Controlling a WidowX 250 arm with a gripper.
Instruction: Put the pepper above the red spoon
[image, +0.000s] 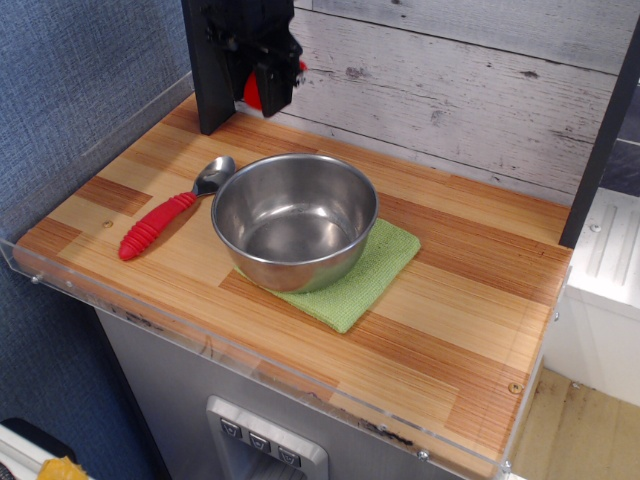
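My gripper (257, 92) hangs high over the back left of the table, near the dark post. It is shut on the pepper (252, 92), a small glossy red piece that shows between the black fingers. The red spoon (172, 214) lies on the wood at the left, ribbed red handle toward the front left and silver head touching the steel bowl's left side. The gripper with the pepper is behind and above the spoon's head, well off the table.
An empty steel bowl (345, 237) stands mid-table on a green cloth (385, 256). A dark post (207, 75) rises at the back left. A clear plastic rim (120, 300) edges the front and left sides. A white plank wall backs the table.
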